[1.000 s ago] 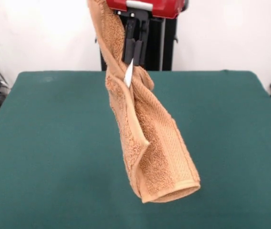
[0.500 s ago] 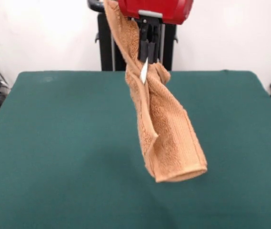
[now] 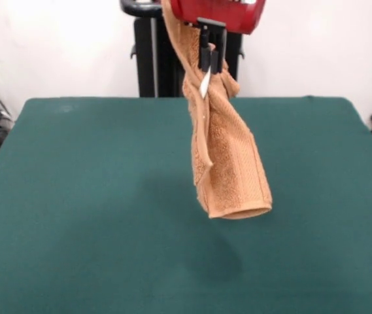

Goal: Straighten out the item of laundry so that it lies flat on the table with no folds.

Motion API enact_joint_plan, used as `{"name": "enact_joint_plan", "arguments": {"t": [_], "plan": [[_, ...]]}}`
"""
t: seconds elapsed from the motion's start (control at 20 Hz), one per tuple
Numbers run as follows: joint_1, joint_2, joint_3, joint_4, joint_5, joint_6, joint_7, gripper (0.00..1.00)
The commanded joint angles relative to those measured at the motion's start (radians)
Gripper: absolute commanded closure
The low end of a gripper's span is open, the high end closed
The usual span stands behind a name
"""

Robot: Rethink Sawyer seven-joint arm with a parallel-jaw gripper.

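Towel: the small orange-tan terry-cloth towel (image 3: pixel 228 154) is up in the air, not on the table at all. It hangs in a long, loosely twisted roll from the top of the front view to about two-thirds of the way down.

Towel shape: pretty bunched up — lengthwise folds run down it, and the lower part curls round into a sort of open tube with a hemmed edge along the bottom. That bottom end swings out a bit toward the picture's right.

Tag: a small white tag (image 3: pixel 204 86) shows on the towel's upper part, just under the gripper tips, slanted.

Upper end: one strip of the cloth runs up past the gripper on its picture-left side and goes off the top edge.

Gripper: the black-fingered gripper (image 3: pixel 211 65) under the red wrist housing (image 3: pixel 219 12) is clamped on the towel near the tag; its two fingers sit close together with cloth pinched between them.

Table: the big rectangular table with the dark green felt-like top (image 3: pixel 74 196) lies below. The towel's lowest edge is clear of it, and there's a faint darker shadow on the cloth below and a bit to the picture's left of the hanging end.

Background: the robot's black pedestal (image 3: pixel 153 52) stands at the table's far side behind the towel — white wall around it.
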Motion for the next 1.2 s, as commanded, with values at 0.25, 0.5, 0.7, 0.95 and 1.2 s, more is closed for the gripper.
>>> {"name": "enact_joint_plan", "arguments": {"t": [0.25, 0.5, 0.7, 0.95, 1.2], "plan": [[0.038, 0.016, 0.056, 0.139, -0.070, -0.223, 0.020, 1.00], [0.041, 0.036, 0.032, 0.083, -0.206, -0.309, -0.040, 1.00], [0.041, 0.040, 0.027, 0.024, -0.276, -0.295, -0.077, 1.00], [0.003, 0.054, 0.074, 0.002, -0.312, -0.340, -0.108, 1.00], [-0.064, 0.079, 0.162, 0.014, -0.311, -0.367, -0.184, 1.00]]}}
